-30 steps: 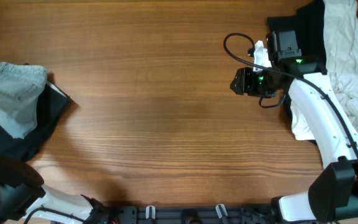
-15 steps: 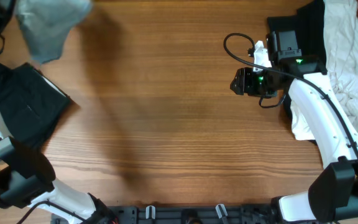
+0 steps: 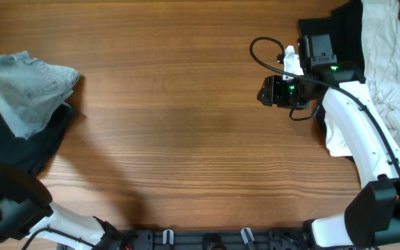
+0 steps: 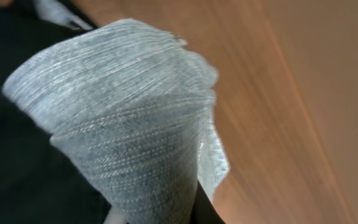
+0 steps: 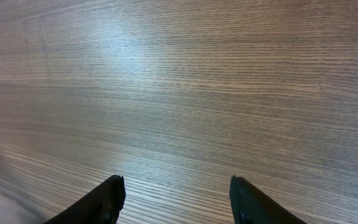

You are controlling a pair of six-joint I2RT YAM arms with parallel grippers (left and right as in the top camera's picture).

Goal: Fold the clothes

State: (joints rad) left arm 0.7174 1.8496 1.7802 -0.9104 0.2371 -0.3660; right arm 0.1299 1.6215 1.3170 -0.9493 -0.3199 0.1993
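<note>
The pale-blue denim shorts (image 3: 28,87) lie bunched at the far left, on top of a black garment (image 3: 19,142). In the left wrist view the denim (image 4: 135,124) fills the middle of the frame and hangs from my left gripper (image 4: 166,214). That gripper is shut on the fabric, and only a dark finger (image 4: 204,210) shows at the bottom edge. In the overhead view it is hidden at the left edge. My right gripper (image 3: 264,92) is open and empty over bare wood (image 5: 176,183), its fingertips (image 5: 114,190) well apart.
A white garment (image 3: 394,69) and a black one (image 3: 349,28) are piled at the far right, beside the right arm. A black cable (image 3: 262,52) loops off the right wrist. The left arm's base (image 3: 9,205) sits at the front left corner.
Half a second ago the denim shorts were lifted toward the back left corner; now they are lowered onto the black garment, further left and toward the front. The right arm has not moved.
</note>
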